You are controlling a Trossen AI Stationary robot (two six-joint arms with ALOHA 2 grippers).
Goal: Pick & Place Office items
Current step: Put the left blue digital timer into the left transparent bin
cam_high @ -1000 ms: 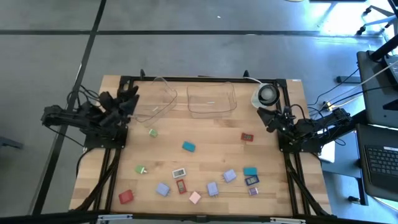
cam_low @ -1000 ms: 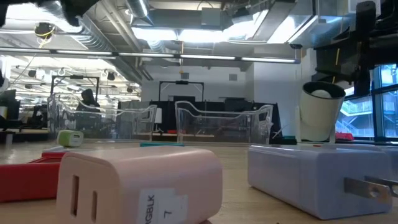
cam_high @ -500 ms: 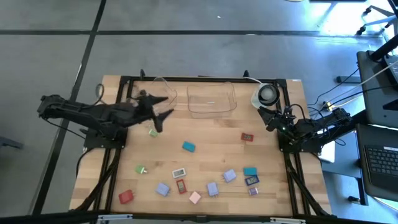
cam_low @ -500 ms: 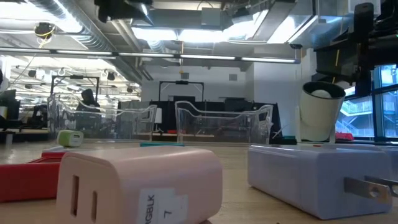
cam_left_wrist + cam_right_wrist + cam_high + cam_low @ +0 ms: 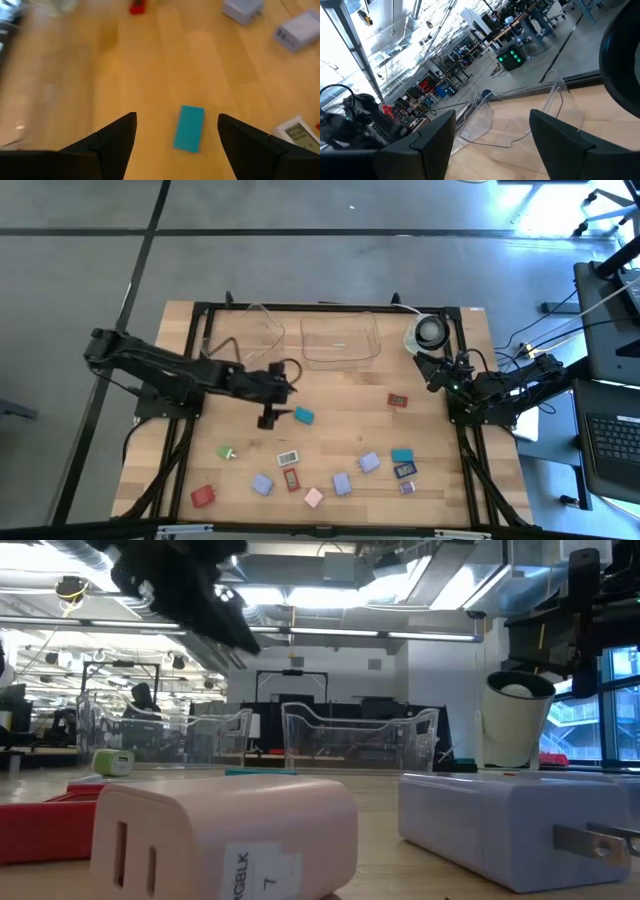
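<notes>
Two clear plastic trays sit side by side along the top edge of the table in the high view, the left tray (image 5: 248,340) and the right tray (image 5: 340,340), and I see nothing lying in either one. A round white object with a dark centre (image 5: 428,332) stands just right of them. The office items are all spread over the bare wood in the lower half of the frame: two teal blocks, one (image 5: 303,416) at centre and one (image 5: 402,455) lower right; three lavender-blue blocks (image 5: 341,483) low in the middle; three red ones, at lower left (image 5: 203,496), just below the white block and right of centre (image 5: 397,400); one pink block (image 5: 313,498) at the bottom; one small green piece (image 5: 227,451) at left; one white block (image 5: 288,458) below centre. My left gripper (image 5: 276,393) reaches in from the left to mid-table, fingers spread wide, with the central teal block (image 5: 189,128) lying between and ahead of them on the wood, untouched. My right gripper (image 5: 432,371) waits at the right edge of the table, fingers parted and holding nothing.
</notes>
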